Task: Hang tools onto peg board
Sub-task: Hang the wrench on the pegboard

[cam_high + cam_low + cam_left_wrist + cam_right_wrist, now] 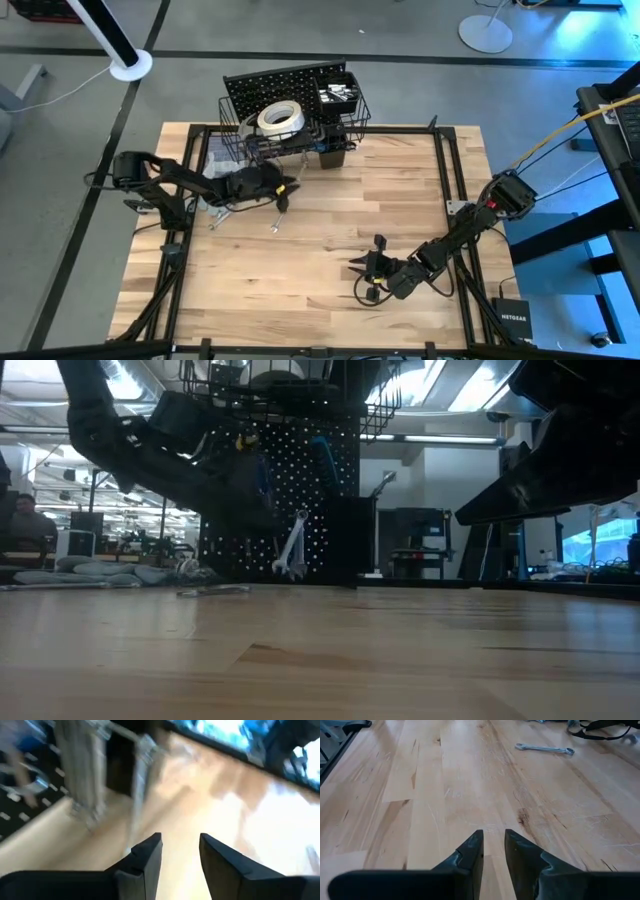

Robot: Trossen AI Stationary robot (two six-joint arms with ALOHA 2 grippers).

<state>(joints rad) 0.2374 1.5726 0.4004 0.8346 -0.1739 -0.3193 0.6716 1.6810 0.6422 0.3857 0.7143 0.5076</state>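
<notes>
Jaws of the left gripper (pixel 180 851) are seen parted and empty just before the peg board (pixel 285 85), where a wrench (pixel 291 550) stands tilted against it, a second wrench (pixel 544 749) lying on the desk (pixel 330 230) nearby.

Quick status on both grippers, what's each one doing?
Left gripper: open, empty, at the peg board, a wrench just ahead.
Right gripper: open with a narrow gap, empty, low over the table.

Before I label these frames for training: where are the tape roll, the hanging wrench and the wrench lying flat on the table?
tape roll (pixel 281 118), high view, on its white top face.
hanging wrench (pixel 291 550), low view, mid-shaft, against the peg board (pixel 340 470).
flat wrench (pixel 544 749), right wrist view, middle of its shaft.
</notes>
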